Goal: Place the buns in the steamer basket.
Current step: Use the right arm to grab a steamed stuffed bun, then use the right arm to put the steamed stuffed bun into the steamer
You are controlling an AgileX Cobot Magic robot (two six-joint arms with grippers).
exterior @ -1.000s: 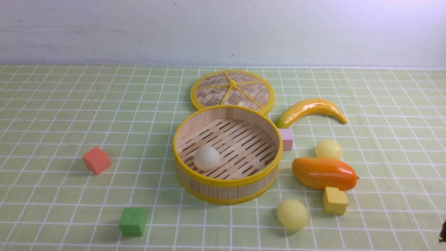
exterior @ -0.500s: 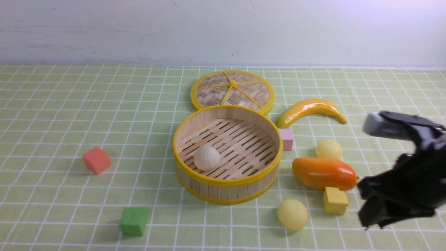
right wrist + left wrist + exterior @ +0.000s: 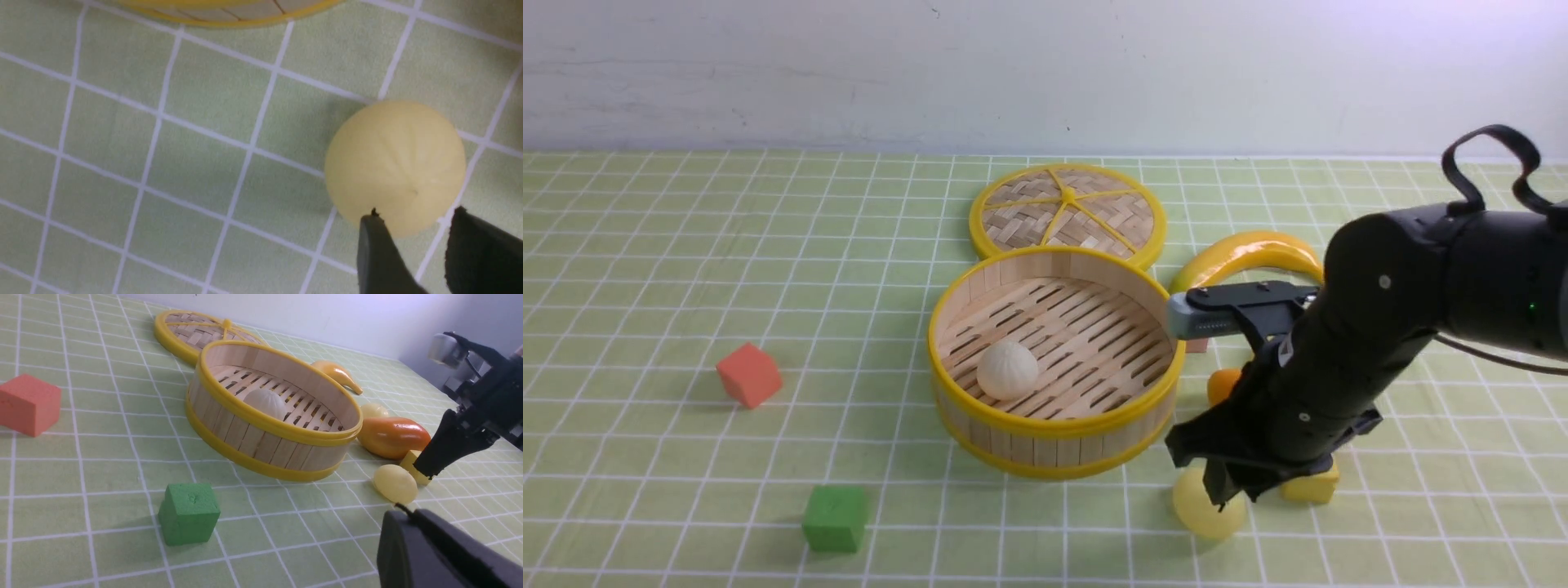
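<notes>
Right gripper is seen parted only narrowly (nothing is gripped). The steamer basket is found holding the off-white bun; the near yellow bun lies outside, just beneath the right gripper. A second pickup is judged underway: wider jaws, then descent, are called for

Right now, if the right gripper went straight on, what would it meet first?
Probably the near pale yellow bun; the right gripper points down over its edge, though the height above it is unclear.
</notes>
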